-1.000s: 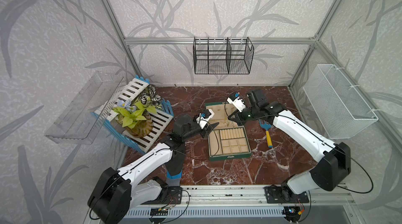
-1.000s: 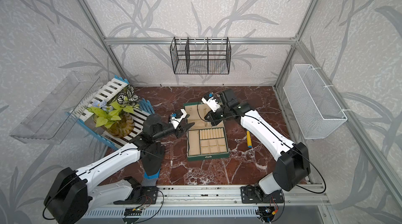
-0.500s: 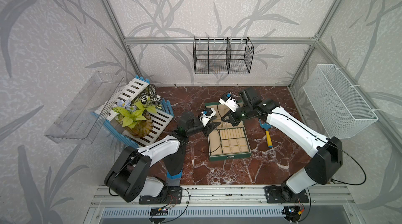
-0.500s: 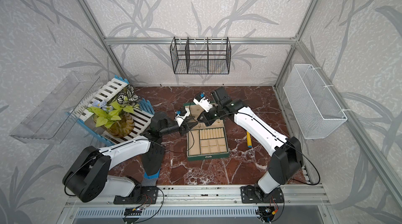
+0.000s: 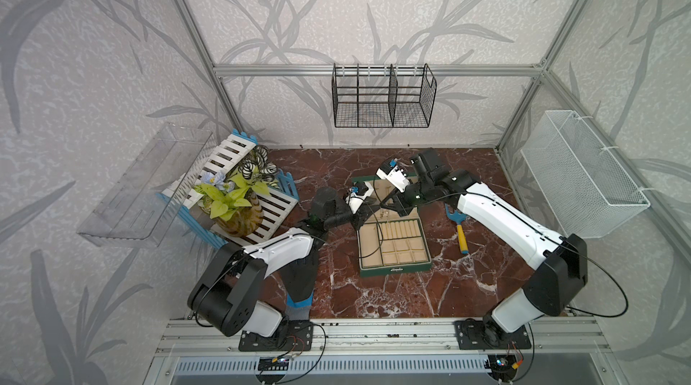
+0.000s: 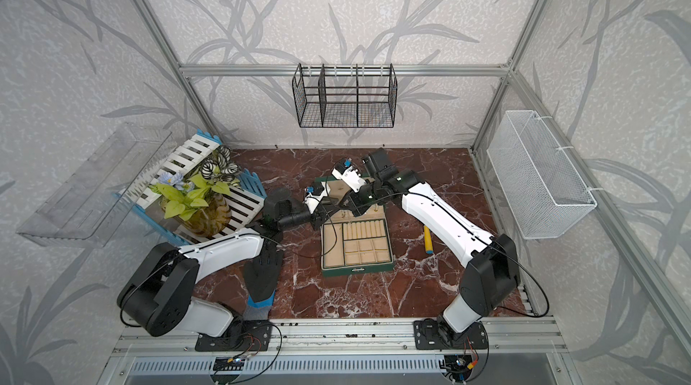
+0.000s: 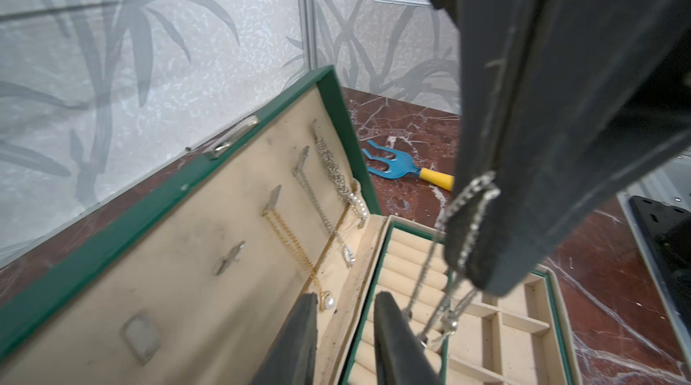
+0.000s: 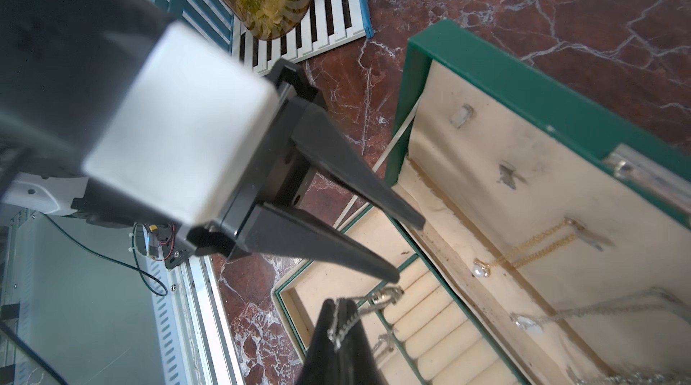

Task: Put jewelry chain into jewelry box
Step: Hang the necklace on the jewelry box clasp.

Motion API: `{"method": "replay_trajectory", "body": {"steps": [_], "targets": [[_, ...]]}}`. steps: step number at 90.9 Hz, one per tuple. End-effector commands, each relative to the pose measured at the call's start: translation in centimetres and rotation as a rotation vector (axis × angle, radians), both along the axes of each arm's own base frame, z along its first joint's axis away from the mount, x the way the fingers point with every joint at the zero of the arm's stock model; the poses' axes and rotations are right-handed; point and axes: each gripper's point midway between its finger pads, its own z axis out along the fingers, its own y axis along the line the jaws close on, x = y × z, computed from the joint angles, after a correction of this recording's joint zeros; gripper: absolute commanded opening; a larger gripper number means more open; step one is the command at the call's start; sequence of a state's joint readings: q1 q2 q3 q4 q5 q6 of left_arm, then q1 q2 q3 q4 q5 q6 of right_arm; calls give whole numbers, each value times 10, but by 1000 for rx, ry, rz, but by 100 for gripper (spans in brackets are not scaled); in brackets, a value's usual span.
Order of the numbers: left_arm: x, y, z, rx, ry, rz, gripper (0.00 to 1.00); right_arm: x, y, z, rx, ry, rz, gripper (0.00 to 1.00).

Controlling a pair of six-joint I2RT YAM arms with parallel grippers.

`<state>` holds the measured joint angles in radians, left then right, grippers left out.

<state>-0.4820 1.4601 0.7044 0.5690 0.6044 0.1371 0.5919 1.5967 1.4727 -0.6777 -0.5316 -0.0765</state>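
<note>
The jewelry box [image 5: 396, 269] [image 6: 357, 271] lies open on the marble floor, its lid [image 7: 209, 237] [image 8: 497, 173] standing up. My right gripper [image 8: 338, 312] [image 5: 385, 208] is shut on a silver jewelry chain [image 7: 467, 222] [image 8: 374, 299], which hangs above the ring rolls [image 7: 415, 271]. My left gripper [image 7: 344, 327] [image 5: 368, 214] is open with nothing between its fingers; it hovers over the box's hinge edge. One of its fingers [image 8: 336, 252] ends just beside the hanging chain's clasp. A gold chain with a pearl [image 7: 299, 252] and silver chains [image 7: 329, 170] hang from the lid hooks.
A blue garden fork with a yellow handle [image 5: 458, 226] lies right of the box. A potted plant [image 5: 235, 207] stands on a white and blue slatted crate at the left. A black glove [image 5: 299, 274] lies under the left arm. Wire baskets [image 5: 381, 98] [image 5: 583, 173] hang on the walls.
My right gripper has carried the chain leftward over the box toward the left gripper. The left arm has drawn its elbow back, and its fingers have narrowed.
</note>
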Motion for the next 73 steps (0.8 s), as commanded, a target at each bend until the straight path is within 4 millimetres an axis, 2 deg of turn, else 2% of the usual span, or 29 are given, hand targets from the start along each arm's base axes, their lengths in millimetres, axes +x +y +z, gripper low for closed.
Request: {"method": "replay_trajectory", "body": {"steps": [1,24,41,56,73], "targets": [[4,11,15,7,-36,58,30,5,3,6,4,-24,-4,0],[-22,12,13,29,8,-16,30,7,5,5,14,-25,-9,0],[-34,1,25,-25,17,-122,32,7,7,7,23,-25,-5,0],[-35,-11,24,-36,33,-200,32,4,7,9,34,-16,0,0],[-28,-19,23,-50,41,-223,26,2,6,9,40,-11,-1,0]]}}
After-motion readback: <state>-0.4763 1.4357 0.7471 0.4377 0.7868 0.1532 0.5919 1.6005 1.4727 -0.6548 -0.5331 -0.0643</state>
